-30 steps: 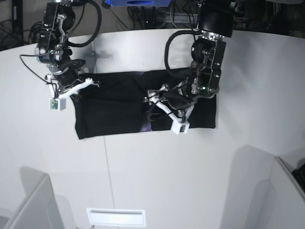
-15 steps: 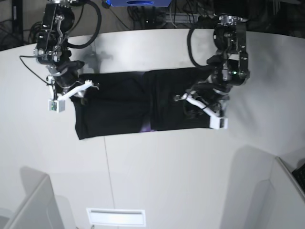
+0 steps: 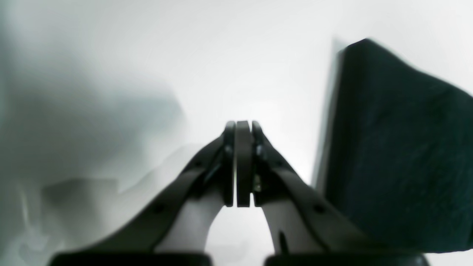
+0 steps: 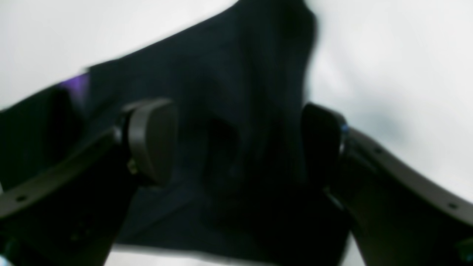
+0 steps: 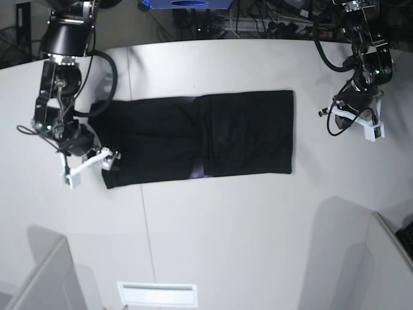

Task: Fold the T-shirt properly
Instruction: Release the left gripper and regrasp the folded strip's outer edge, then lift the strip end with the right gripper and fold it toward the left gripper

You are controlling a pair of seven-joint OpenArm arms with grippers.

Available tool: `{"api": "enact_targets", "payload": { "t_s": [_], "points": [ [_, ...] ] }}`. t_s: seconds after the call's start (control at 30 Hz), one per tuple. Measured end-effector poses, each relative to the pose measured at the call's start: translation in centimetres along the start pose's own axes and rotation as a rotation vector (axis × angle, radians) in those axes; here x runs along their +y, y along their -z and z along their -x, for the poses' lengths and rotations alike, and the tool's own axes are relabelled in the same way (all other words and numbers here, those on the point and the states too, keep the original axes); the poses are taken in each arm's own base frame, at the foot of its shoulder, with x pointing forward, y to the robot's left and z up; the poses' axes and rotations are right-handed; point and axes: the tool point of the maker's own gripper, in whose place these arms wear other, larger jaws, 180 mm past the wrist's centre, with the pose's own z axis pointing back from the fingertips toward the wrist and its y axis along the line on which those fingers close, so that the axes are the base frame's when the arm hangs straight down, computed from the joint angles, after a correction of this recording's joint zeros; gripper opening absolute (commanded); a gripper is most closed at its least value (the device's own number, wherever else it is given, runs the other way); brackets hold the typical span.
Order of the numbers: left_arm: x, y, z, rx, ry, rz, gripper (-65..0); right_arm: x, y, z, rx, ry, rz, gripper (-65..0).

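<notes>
Black T-shirt lies under the open right tool.

I see the T-shirt as matt black cloth with soft weave, the surface smooth matt white, left pincer pads dull dark plastic

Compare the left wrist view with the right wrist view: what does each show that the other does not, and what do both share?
Only the left wrist view shows the left pincer shut on nothing, over bare table, with cloth off to one side. Only the right wrist view shows the right pincer open above the cloth, plus a purple patch of print. Both show the black T-shirt lying on the white table.
</notes>
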Motion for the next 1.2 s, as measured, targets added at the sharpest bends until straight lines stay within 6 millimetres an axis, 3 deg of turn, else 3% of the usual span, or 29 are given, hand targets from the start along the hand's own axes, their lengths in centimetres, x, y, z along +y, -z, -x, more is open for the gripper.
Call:
{"api": "enact_targets", "payload": {
  "t_s": [0.2,0.4,0.5,0.63,0.83,1.07,1.2],
  "points": [
    [1.1,1.5,2.6,0.08,-0.041,-0.019,-65.0,-1.6,1.9,1.9,0.08,0.058,0.014,-16.2],
    [0.9,2.8,2.3,0.09,-0.071,-0.01,-65.0,-2.2,1.8,2.4,0.086,0.056,0.026,-16.2],
    [-0.3,3.7,2.6,0.111,-0.045,0.014,-65.0,-1.2,1.2,3.7,0.137,-0.009,-0.016,-16.2],
    [-3.6,4.7,2.9,0.129,-0.018,0.09,-65.0,0.0,1.4,4.5,0.14,-0.032,-0.056,-16.4],
    [-4.6,6.6,2.2,0.065,0.002,0.104,-65.0,-0.3,2.2,4.1,0.1,-0.005,-0.074,-17.1],
    [-7.1,8.1,2.8,0.02,0.014,0.172,-65.0,-1.0,2.6,4.4,0.1,0.01,-0.062,-44.4],
    [-7.2,8.9,2.3,0.014,-0.005,0.177,-65.0,-0.9,2.6,5.0,0.128,0.016,-0.069,-49.4]
  ]
}}
